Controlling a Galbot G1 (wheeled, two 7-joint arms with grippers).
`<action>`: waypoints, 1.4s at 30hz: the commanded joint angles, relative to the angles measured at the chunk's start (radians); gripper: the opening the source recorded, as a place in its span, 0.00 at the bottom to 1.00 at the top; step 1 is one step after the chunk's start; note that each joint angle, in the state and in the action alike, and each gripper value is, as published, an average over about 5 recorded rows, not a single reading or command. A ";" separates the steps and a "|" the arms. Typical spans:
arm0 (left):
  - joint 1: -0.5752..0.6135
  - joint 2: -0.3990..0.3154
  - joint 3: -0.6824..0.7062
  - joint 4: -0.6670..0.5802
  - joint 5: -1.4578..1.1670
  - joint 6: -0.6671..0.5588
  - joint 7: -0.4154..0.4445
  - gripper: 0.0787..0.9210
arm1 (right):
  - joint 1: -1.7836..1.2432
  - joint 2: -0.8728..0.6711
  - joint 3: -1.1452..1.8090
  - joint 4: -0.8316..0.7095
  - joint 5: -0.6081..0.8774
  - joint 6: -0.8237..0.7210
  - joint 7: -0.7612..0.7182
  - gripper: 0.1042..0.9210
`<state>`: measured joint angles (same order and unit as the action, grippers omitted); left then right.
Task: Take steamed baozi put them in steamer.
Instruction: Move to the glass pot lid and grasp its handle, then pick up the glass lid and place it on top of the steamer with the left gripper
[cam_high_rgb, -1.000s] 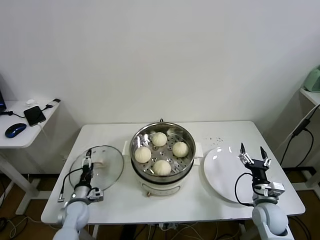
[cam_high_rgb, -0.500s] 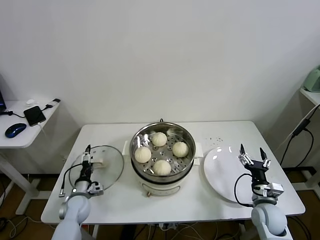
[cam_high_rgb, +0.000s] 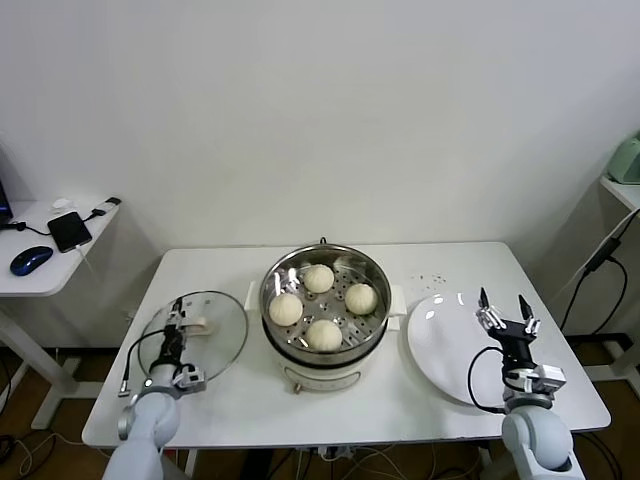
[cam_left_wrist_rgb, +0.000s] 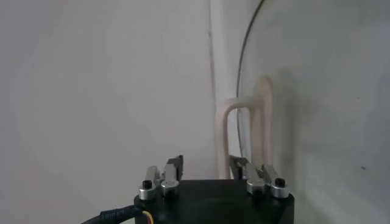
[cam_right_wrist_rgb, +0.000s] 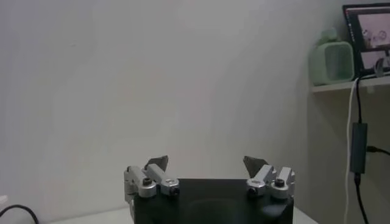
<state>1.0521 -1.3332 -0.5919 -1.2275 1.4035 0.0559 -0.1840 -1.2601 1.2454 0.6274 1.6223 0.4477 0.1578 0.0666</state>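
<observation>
Head view: left of the steamer (cam_high_rgb: 325, 305), the left gripper (cam_high_rgb: 176, 322) sits over the glass lid (cam_high_rgb: 215, 345), jaws narrowed about its white handle (cam_high_rgb: 196, 325) since a second ago; a firm pinch cannot be told. All four baozi (cam_high_rgb: 323, 334) lie inside the steamer. Right of it, the right gripper (cam_high_rgb: 504, 318) hangs spread over the white plate (cam_high_rgb: 445, 345). A shallow grip could let the lid slip.

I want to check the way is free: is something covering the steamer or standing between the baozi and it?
Nothing visible does. The steamer is uncovered, and all four baozi already sit on its perforated tray. The glass lid lies flat on the table to the steamer's left, by the left hand. The plate on the right holds nothing.
</observation>
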 joint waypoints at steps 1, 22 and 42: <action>-0.006 0.003 0.002 0.010 -0.041 -0.003 0.002 0.46 | 0.000 0.001 0.000 -0.001 -0.002 -0.001 -0.001 0.88; 0.138 -0.025 0.035 -0.422 -0.040 0.431 0.186 0.10 | 0.004 0.014 -0.002 0.006 -0.022 -0.012 -0.002 0.88; 0.174 -0.149 0.039 -0.909 0.128 0.597 0.541 0.10 | -0.020 0.014 0.010 0.003 -0.018 -0.013 -0.001 0.88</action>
<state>1.2129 -1.4120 -0.5889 -1.8456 1.4318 0.5516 0.1795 -1.2767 1.2575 0.6355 1.6251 0.4300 0.1456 0.0651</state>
